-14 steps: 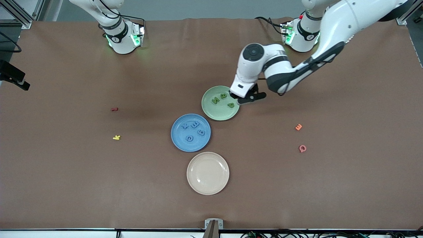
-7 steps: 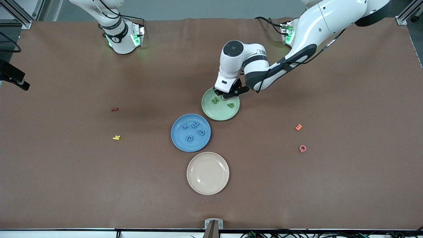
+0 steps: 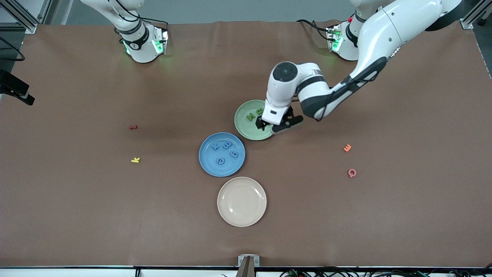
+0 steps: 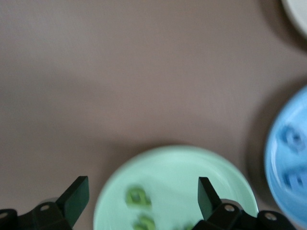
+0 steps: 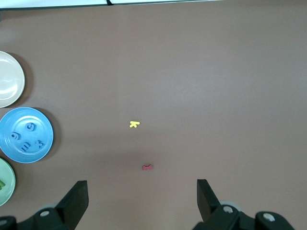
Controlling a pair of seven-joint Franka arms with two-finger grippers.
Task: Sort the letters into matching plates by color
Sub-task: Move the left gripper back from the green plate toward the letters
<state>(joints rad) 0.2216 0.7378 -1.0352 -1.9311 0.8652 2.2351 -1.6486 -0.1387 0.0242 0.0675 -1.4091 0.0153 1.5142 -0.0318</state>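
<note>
We see four blue foam letters (image 3: 225,151) lying flat in the round matte blue plate (image 3: 208,166); at its one o'clock, close by, the round pale green plate (image 3: 242,125) holds green foam letters (image 3: 255,114) with long axes we cannot tell. The left gripper (image 3: 273,125) hangs over the green plate's four o'clock edge, fingers wide apart, holding nothing. The right gripper (image 5: 139,201) waits over bare table, spread and empty.
</note>
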